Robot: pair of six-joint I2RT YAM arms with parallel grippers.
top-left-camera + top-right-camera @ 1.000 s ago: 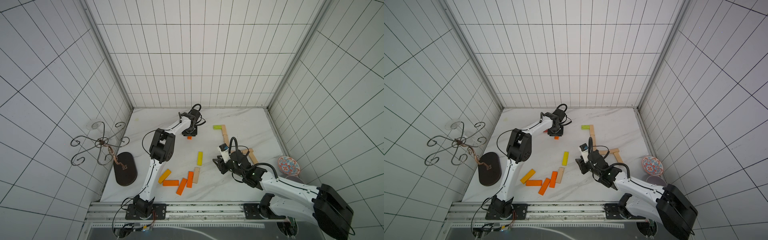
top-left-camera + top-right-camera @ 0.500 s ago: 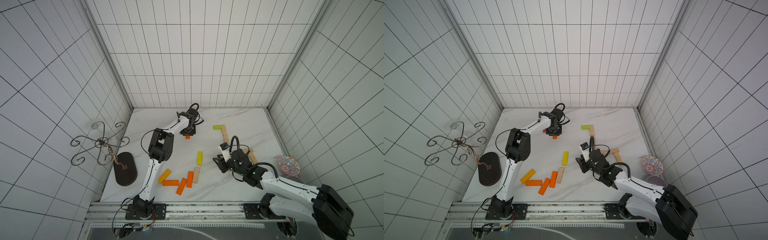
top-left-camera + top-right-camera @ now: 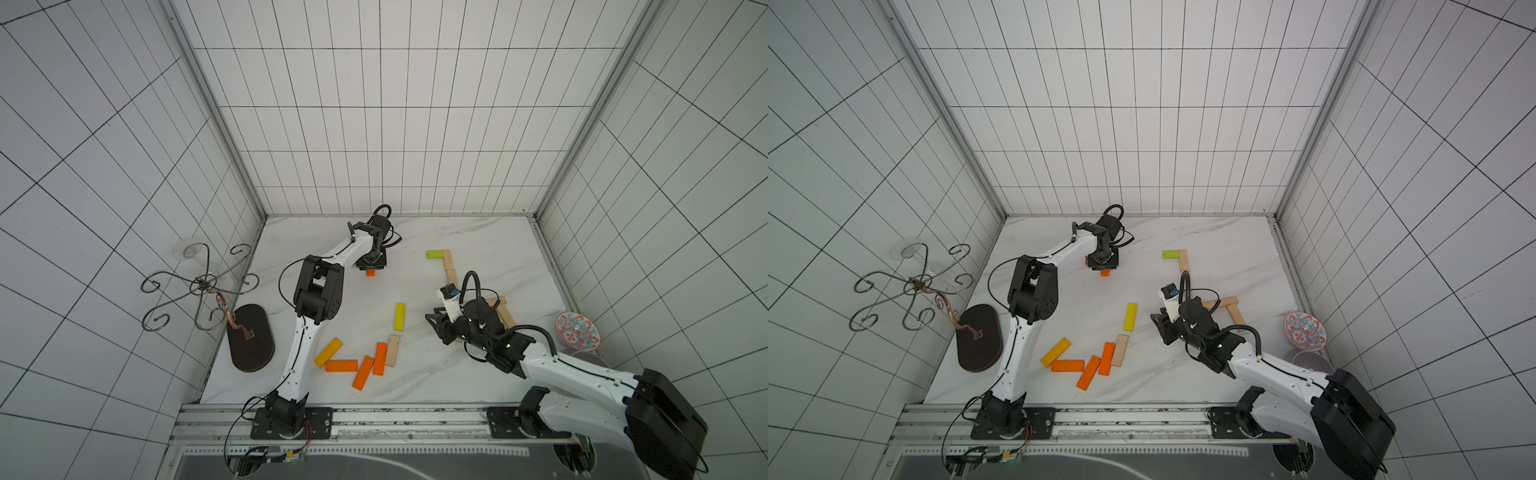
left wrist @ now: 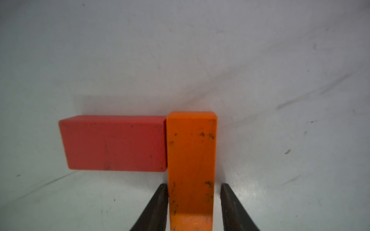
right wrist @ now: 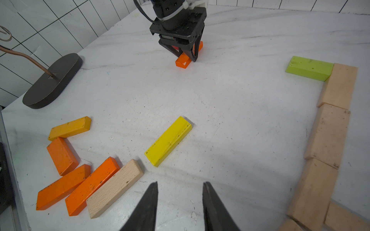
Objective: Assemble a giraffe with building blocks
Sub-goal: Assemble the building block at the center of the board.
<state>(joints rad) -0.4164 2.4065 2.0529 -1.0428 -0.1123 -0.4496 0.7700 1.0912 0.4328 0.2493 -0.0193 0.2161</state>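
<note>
Marble tabletop (image 3: 478,241) — left tool (image 4: 193,185) apart astride orange block (image 4: 191,144), right tool (image 5: 180,183) apart, empty

The worktop (image 3: 478,237) is showing grey-veined white marble; the orange block (image 4: 191,160) is carrying dark specks beside a red block (image 4: 114,143); the bowl (image 3: 577,334) is displaying red-and-blue patterning.

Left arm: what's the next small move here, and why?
Probably lift the left gripper straight up: its jaws stand slightly apart around the orange block, which already rests flush against the red block, so it seems placed.
</note>
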